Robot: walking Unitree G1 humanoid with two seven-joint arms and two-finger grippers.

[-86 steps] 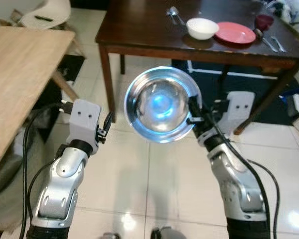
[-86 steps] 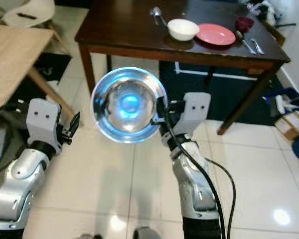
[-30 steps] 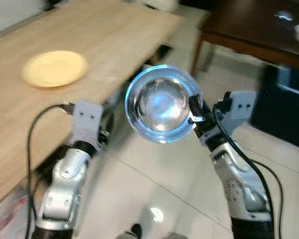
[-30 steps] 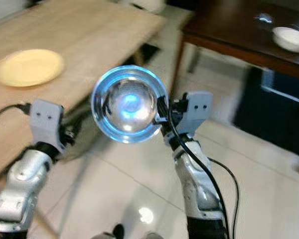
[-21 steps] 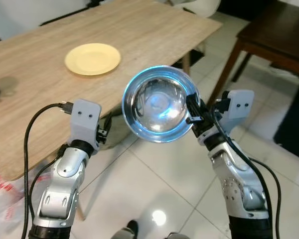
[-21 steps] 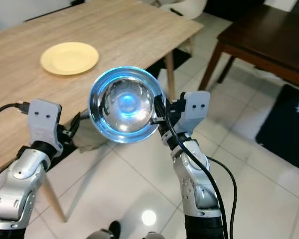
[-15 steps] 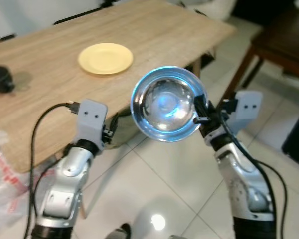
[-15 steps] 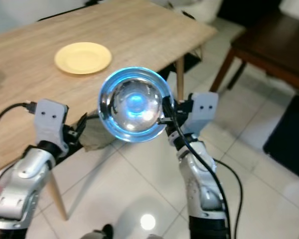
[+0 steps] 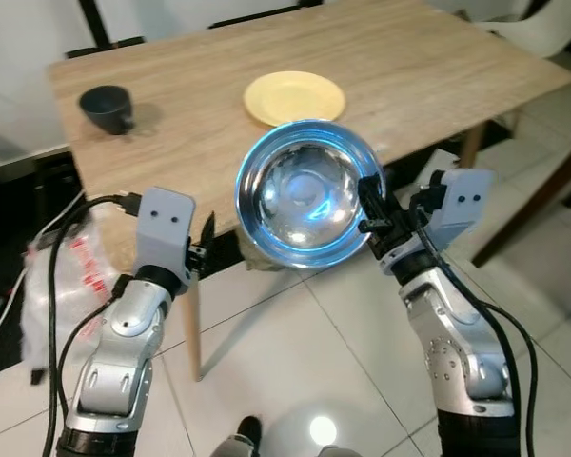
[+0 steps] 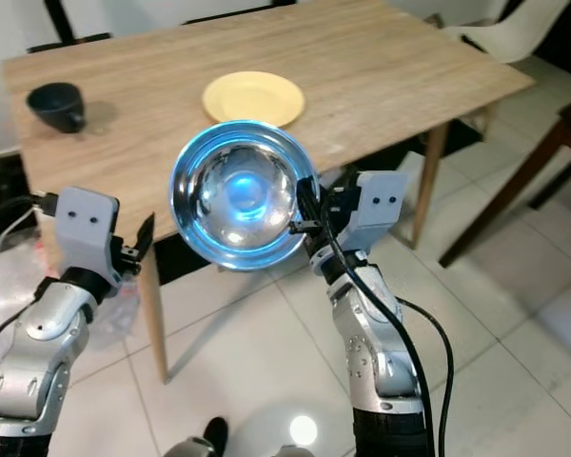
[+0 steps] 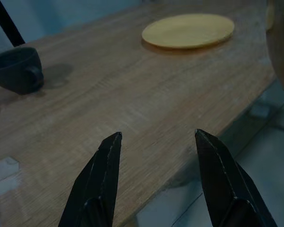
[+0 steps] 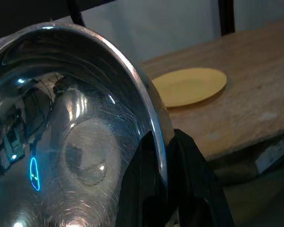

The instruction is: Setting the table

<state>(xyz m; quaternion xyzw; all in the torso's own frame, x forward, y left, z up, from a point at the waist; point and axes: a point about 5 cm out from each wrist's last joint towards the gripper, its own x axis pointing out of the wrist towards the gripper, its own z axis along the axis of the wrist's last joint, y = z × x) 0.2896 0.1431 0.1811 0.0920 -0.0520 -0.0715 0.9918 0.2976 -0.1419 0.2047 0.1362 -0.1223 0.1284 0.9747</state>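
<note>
Wooden bench (image 9: 390, 57) ahead; right gripper (image 9: 369, 215) is raised, pinching the shiny bowl (image 9: 305, 193) by its rim, left gripper (image 11: 156, 142) open wide

Bright, sharp head views; blue glare in the steel bowl (image 9: 305, 193); dim, murky wrist views.

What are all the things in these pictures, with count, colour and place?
wooden table: one, light brown, ahead of the robot
plate: one, yellow, on the table
cup: one, dark, on the table toward the robot's left
metal bowl: one, silver, held up by its rim
plastic bag: one, white and red, on the floor under the table
right tool: black, shut on the metal bowl
left tool: black, open, near the table edge
</note>
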